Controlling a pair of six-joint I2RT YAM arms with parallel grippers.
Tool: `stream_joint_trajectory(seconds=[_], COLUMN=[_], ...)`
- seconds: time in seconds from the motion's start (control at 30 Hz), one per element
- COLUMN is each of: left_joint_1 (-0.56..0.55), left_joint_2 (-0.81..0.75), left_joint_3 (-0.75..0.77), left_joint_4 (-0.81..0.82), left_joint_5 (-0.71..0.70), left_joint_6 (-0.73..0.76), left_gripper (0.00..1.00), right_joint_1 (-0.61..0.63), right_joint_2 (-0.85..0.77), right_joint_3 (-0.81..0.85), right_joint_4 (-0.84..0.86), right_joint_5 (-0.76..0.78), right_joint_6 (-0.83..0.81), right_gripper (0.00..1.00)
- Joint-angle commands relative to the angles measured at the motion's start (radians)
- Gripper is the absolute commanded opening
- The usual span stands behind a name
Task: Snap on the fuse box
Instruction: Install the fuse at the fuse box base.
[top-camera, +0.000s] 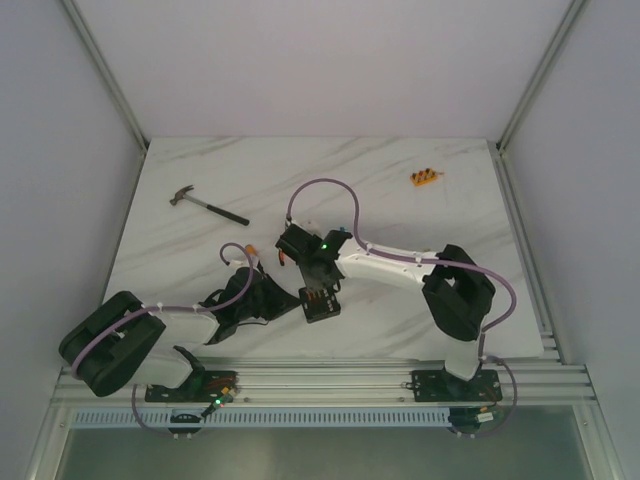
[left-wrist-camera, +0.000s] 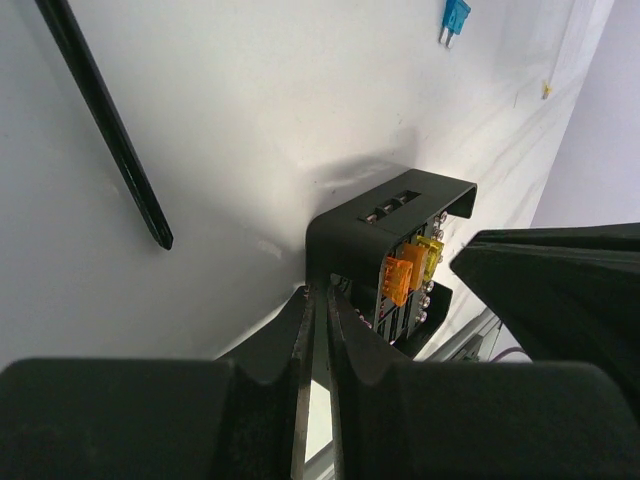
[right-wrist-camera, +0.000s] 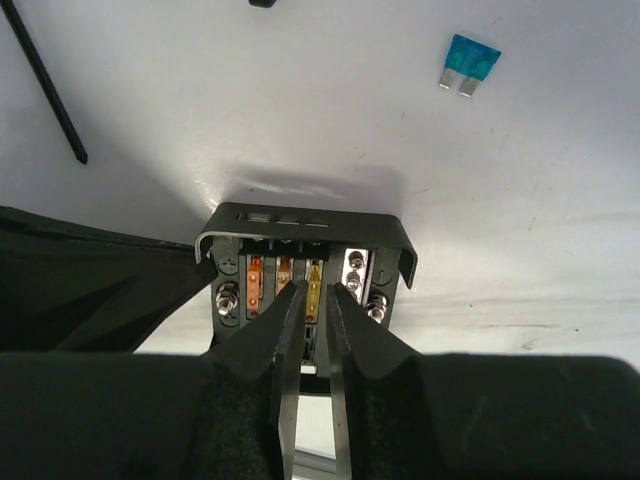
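The fuse box (top-camera: 322, 306) is a small black box near the table's front edge, between both arms. Its lid sits tilted over the far end, and orange and yellow fuses show beneath it. In the left wrist view my left gripper (left-wrist-camera: 318, 295) is shut on the near corner of the fuse box (left-wrist-camera: 400, 215). In the right wrist view my right gripper (right-wrist-camera: 315, 290) is right over the fuse box (right-wrist-camera: 300, 220). Its jaws are almost closed, with a yellow fuse (right-wrist-camera: 316, 285) showing in the slit. The left gripper (top-camera: 296, 297) and the right gripper (top-camera: 320, 290) meet at the box in the top view.
A hammer (top-camera: 207, 205) lies at the back left. An orange strip of fuses (top-camera: 424, 178) lies at the back right. A loose blue fuse (right-wrist-camera: 470, 62) and a thin black rod (right-wrist-camera: 45, 85) lie on the table beyond the box. The table's front rail (top-camera: 320, 380) is close in front of the box.
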Motion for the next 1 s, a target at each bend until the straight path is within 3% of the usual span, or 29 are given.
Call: stream_joint_trajectory(seconds=[0.0,0.17,0.33,0.97], left_joint_1=[-0.003,-0.003,-0.003,-0.003], left_joint_2=[0.006,0.007,0.006,0.009], left_joint_3=[-0.004,-0.005,-0.007,-0.009], left_joint_4=[-0.085,-0.084,-0.084,-0.088], left_joint_5=[-0.035,-0.033,-0.034,-0.035], left_joint_6=[-0.006,-0.006,-0.006,-0.008], left_gripper=[0.18,0.18,0.18,0.18], right_joint_1=[0.004,0.006,0.005,-0.001], right_joint_2=[0.048,0.069,0.108,0.355], right_joint_3=[-0.009,-0.018,-0.016,-0.050], right_joint_4=[0.004,0.000,-0.038,-0.014], right_joint_5=[0.021,0.013,-0.005,-0.053], right_joint_6=[0.031,0.039,0.029,-0.043], right_gripper=[0.20,0.14,0.00,0.00])
